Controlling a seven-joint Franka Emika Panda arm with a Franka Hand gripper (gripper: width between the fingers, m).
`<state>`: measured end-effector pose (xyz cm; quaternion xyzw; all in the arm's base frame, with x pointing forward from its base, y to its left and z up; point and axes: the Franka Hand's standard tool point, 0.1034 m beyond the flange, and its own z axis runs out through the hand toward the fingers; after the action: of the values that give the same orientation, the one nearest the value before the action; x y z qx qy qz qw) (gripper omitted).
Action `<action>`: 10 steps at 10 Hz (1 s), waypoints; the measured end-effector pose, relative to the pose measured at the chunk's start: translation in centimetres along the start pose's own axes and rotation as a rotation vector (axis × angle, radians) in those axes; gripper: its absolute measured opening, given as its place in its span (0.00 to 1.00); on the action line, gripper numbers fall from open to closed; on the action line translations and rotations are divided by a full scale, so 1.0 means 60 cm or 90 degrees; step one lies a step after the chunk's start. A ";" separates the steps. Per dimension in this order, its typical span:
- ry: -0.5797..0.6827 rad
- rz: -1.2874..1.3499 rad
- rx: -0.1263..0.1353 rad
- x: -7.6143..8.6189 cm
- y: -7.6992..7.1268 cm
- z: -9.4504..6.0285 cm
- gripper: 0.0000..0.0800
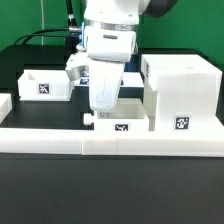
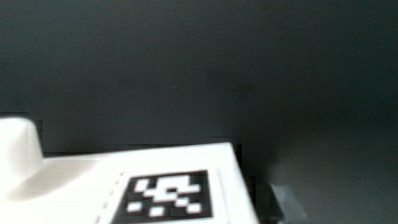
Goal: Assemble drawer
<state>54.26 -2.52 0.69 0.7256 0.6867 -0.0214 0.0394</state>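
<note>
The large boxy white housing (image 1: 180,92) stands at the exterior view's right, its tag facing front. One small open-top tray (image 1: 45,85) sits at the left. The second tray (image 1: 128,119) sits in the front middle, against the housing. My gripper (image 1: 97,112) hangs straight down at this tray's left wall, and its body hides the fingertips. The wrist view shows a white tagged tray face (image 2: 169,195) close up over the dark table. A blurred white rounded shape (image 2: 15,152) shows at the edge. I cannot tell if the jaws are open or shut.
The long low white border wall (image 1: 110,142) runs along the front, just before the middle tray and housing. The black table (image 1: 30,115) lies bare between the left tray and the wall. Cables hang behind the arm.
</note>
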 end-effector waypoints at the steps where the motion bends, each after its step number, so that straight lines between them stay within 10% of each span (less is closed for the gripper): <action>1: 0.000 0.001 0.000 -0.001 0.000 0.000 0.09; 10: -0.003 0.087 0.006 0.012 -0.001 -0.001 0.09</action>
<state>54.24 -1.81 0.70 0.7709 0.6354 -0.0234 0.0390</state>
